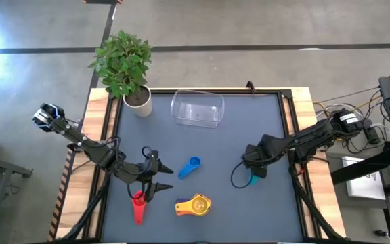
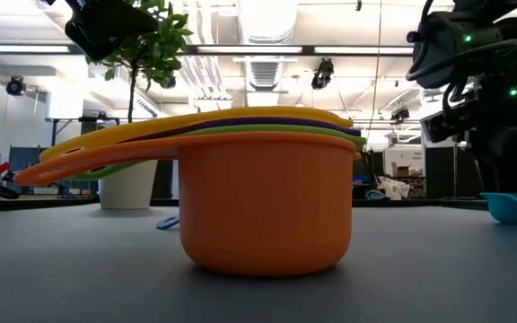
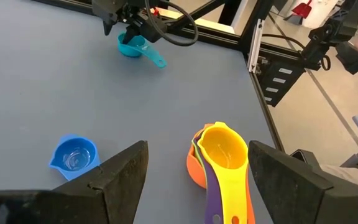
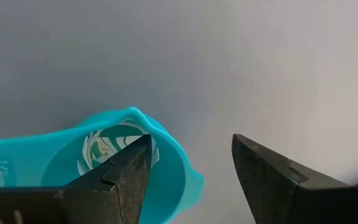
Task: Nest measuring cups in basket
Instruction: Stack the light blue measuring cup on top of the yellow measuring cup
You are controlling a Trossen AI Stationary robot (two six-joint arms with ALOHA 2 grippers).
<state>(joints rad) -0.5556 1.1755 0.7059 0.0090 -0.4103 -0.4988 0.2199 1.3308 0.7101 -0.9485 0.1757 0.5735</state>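
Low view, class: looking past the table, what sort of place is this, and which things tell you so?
Probably a robotics lab or workshop hall. Behind the stacked measuring cups, the low view shows an open ceiling with exposed ducts, hanging fixtures, and benches crowded with equipment. A potted plant stands at the table's far edge.

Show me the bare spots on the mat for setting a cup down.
Free: between the clear basket and blue cup; also the right front corner. Crowded: around the red cup, stacked cups and left gripper.
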